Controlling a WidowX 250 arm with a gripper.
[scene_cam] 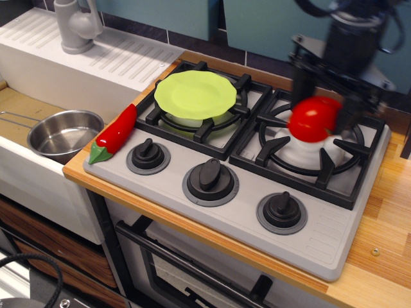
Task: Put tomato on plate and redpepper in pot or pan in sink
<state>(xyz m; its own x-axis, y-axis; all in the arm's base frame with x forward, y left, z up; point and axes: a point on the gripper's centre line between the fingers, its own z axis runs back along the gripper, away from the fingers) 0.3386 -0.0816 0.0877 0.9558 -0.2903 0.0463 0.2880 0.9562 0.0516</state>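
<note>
The round red tomato (314, 119) is held between my gripper's (319, 109) fingers, lifted above the right burner grate. The gripper is shut on it and blurred. The lime-green plate (195, 94) lies on the left burner grate, left of the tomato. The long red pepper (117, 133) lies on the stove's left edge, green stem toward the front. The shiny steel pan (65, 133) sits in the sink (19, 106), left of the pepper, its wire handle pointing left.
A grey faucet (77, 25) stands on the ribbed white drainboard (122, 58) at the back left. Three black knobs (210, 174) line the stove front. A wooden counter (392, 218) runs along the right. Black burner grates (321, 154) stand raised.
</note>
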